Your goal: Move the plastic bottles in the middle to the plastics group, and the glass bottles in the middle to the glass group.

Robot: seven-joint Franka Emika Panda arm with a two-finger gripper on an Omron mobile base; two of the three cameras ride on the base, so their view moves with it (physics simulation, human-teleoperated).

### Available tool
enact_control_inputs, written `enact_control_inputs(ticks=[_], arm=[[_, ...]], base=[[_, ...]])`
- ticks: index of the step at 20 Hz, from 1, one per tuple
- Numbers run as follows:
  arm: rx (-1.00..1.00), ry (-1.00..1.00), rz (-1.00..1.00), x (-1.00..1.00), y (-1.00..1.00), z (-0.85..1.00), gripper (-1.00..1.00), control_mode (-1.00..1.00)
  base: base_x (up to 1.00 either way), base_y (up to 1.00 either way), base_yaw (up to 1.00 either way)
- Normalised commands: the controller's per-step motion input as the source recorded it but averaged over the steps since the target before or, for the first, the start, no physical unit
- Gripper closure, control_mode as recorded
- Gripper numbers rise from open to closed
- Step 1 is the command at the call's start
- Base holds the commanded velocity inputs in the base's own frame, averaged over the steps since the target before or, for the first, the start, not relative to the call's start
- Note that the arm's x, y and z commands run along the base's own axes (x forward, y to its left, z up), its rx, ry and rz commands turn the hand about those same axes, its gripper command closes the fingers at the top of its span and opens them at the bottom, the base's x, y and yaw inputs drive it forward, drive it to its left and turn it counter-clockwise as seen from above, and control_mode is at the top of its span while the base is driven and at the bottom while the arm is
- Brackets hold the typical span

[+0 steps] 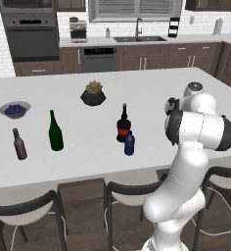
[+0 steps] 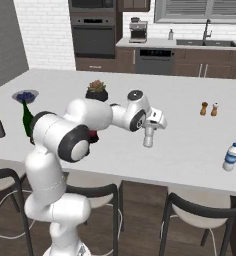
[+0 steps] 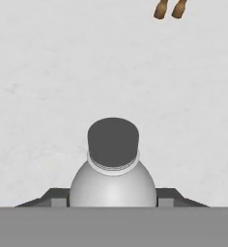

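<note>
The hand [image 2: 149, 131] clamps the clear-whitish bottle [image 2: 148, 137] by its upper body above the worktop [image 2: 190, 135]; light, thin-walled and smooth, it probably suits a moderate squeeze.

Dark bottle [image 1: 124, 125] red-banded, small bottle [image 1: 129, 143] dark blue, tall bottle [image 1: 55, 131] green, counter [image 1: 151, 93] white.

The robot's arm hides most of the red-labelled bottle [image 2: 93, 135] and part of the green bottle [image 2: 27, 119].

Six bottles [image 1: 56, 131], two shakers [image 2: 209, 108], one bowl [image 1: 14, 110], one potted plant [image 1: 93, 93].
</note>
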Motion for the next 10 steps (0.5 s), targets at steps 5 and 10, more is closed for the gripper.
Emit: enact_control_inputs(ticks=[5,10], arm=[[0.00,0.11,-0.27,0.00,-0.84,-0.06,1.00,-1.00],[-0.03,-0.04,-0.25,-0.14,-0.56,-0.38,1.00,-1.00]], base=[[0.00,0.00,0.00],[0.00,0.00,0.00]])
